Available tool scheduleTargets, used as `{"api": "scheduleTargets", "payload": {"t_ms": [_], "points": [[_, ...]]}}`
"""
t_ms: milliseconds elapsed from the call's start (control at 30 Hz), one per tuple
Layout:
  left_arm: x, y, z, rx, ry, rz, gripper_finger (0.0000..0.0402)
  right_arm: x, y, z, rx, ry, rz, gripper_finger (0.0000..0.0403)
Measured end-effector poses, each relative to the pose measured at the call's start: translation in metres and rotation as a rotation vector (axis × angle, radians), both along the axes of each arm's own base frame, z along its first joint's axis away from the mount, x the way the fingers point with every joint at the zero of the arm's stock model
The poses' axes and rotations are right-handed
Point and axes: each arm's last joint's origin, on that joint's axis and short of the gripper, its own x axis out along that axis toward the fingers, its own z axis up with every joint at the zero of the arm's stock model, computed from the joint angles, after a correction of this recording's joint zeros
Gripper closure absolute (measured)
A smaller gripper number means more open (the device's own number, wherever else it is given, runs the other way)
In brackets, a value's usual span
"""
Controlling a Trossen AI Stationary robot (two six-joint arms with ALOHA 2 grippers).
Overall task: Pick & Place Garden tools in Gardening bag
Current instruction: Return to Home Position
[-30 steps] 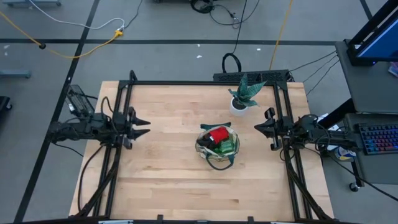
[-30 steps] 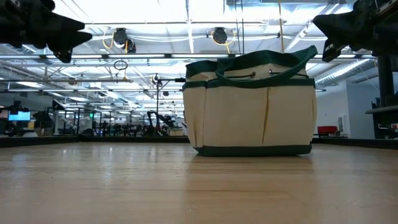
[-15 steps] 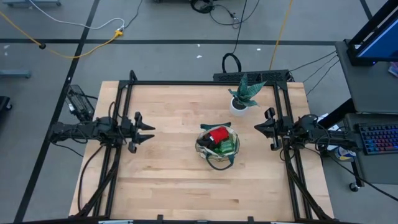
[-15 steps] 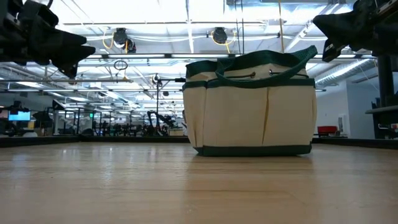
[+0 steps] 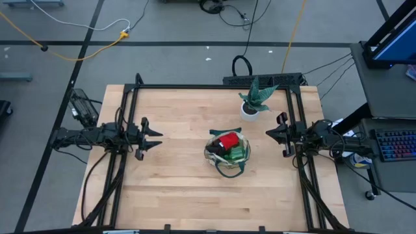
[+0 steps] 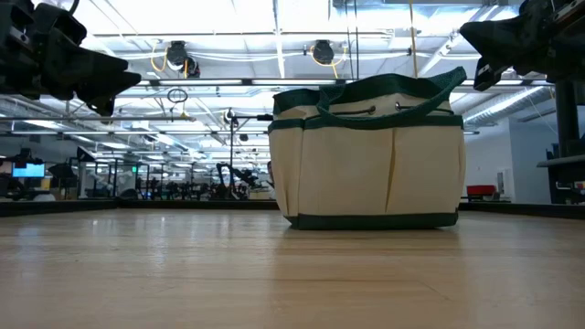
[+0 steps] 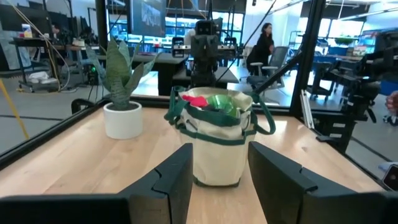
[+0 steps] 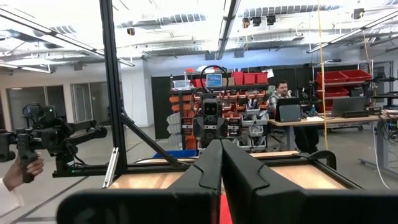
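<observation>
One gardening bag (image 5: 210, 155), one potted plant (image 5: 255, 97), one surface (image 5: 182, 188), two end effectors: left end effector (image 5: 157, 138), right end effector (image 5: 268, 133).

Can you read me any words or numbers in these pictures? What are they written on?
There are no words or numbers that can be read.
gardening bag: plain fabric, no label showing.
white pot: no writing on it.
keyboard beside the table: keys too small to read.
screen in the room behind: too blurred to read.
</observation>
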Motion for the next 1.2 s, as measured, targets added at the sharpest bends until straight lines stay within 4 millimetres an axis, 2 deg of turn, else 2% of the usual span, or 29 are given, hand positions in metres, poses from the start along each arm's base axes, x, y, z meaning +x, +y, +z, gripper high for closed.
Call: {"api": "scheduleTargets", "payload": {"t_ms": [1200], "points": [[-0.0001,0.0,0.0037,0.006,-0.041,0.003,0.0243,0.0,0.0,0.0,0.0,0.0,0.0,0.0399]]}}
